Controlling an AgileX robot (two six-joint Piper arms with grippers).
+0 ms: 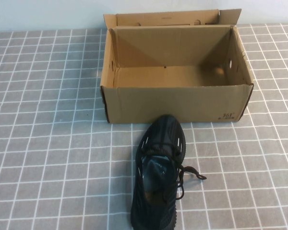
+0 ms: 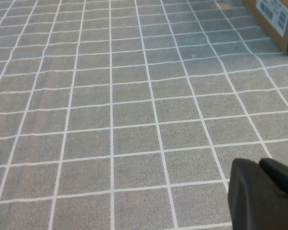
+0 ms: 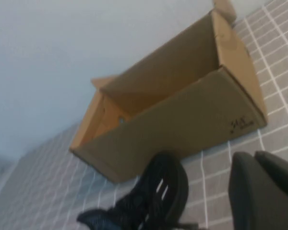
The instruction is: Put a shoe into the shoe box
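The shoe (image 1: 158, 170) sat upright on its sole on the tabletop (image 1: 48, 143), toe just about touching the front wall of the shoe box (image 1: 175, 103), heel towards me, laces flopped out to my right. Box was open at the top w/ flaps up and nothing inside that I could see, so nothing done yet.

Handling-wise, my guess: light, mesh upper soft and squashy, sole the only stiff bit. Pinching the toe mesh would prob just crumple it, and the loose laces are useless as a handle. I'd have gone for the heel collar, or across the sides at the midfoot where the sole backs up the squeeze. Doesn't look slippery or fragile imo.

My right gripper (image 3: 266, 191) was held back from the shoe, looking down at the box and toe. Jaws only partly in frame, but shut. Left gripper (image 2: 264, 196) was parked low over bare tabletop off to the left, well apart from the shoe, only a corner of the box in sight. Same deal w/ its jaws, shut.
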